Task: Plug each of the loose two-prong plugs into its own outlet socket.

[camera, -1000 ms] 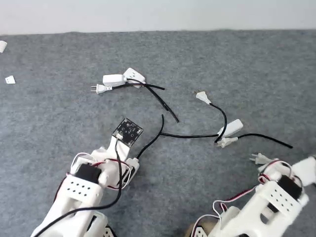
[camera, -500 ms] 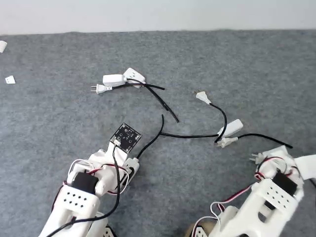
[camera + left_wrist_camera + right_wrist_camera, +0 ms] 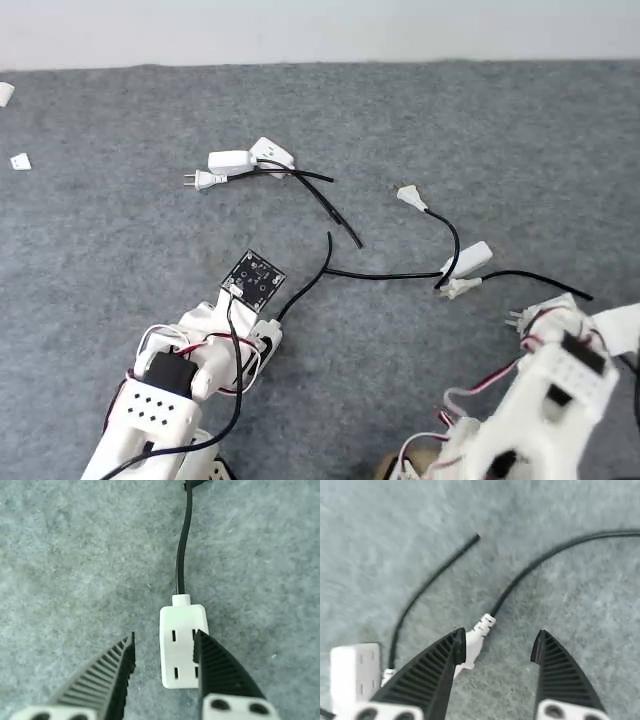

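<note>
Worktop [image 3: 120, 250]: grey and carpet-like, with white plugs, sockets and short black cords scattered over it.
Far-left plug [image 3: 205, 180]: lies flat, long axis running left to right, both prongs pointing left.
Far socket [image 3: 272, 153]: just right of that plug, a black cord trailing away from it to the right and nearer.
Left gripper [image 3: 164, 637]: low over the worktop at the near left, fingers apart and clamped on nothing.
Near socket [image 3: 177, 655]: lies flat with its slotted face up, between the left fingers. One finger overlaps one of its sides. Its long axis runs straight out from the gripper.
Socket cord [image 3: 183, 545]: leaves the socket's far end and carries on along the same line.
Middle plug [image 3: 408, 197]: right of centre, long axis slanted, nose toward the far left. Its cord curls back to the near right.
Socket block [image 3: 470, 258]: lies tilted, its right end farther away.
Small plug [image 3: 460, 287]: just in front of the block, roughly left to right. I can't tell which way its prongs point.
Right-hand plug [image 3: 520, 321]: prongs point left.
Right gripper [image 3: 500, 634]: fingers apart, gripping nothing. The right-hand plug lies between them, close against one finger.
</note>
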Tool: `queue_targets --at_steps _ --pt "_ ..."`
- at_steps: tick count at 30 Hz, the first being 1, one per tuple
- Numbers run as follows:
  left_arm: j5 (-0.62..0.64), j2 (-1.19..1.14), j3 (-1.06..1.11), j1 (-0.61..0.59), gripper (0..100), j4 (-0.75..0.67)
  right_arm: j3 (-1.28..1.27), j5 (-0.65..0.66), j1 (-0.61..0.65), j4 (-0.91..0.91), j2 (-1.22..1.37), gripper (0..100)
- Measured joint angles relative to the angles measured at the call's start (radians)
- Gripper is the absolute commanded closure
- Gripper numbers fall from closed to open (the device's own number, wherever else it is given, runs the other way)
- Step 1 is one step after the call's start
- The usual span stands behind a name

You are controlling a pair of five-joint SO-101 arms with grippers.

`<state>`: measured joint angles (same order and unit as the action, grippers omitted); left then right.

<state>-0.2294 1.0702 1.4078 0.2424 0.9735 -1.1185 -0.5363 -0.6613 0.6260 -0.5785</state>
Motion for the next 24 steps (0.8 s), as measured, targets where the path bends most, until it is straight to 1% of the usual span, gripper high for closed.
queue_targets --at_steps 5,9,14,20,24 --pt "0.000 0.000 0.000 0.000 82 0.000 0.114 0.002 0.000 0.060 0.158 79.0" --pt "0.000 0.000 0.000 0.000 82 0.000 0.132 0.005 0.000 0.060 0.175 79.0" --pt "0.000 0.000 0.000 0.000 82 0.000 0.132 0.005 0.000 -0.003 0.183 79.0" --pt "0.000 0.000 0.000 0.000 82 0.000 0.132 0.005 0.021 -0.017 0.187 79.0" --pt "0.000 0.000 0.000 0.000 82 0.000 0.140 0.008 0.023 -0.018 0.249 79.0"
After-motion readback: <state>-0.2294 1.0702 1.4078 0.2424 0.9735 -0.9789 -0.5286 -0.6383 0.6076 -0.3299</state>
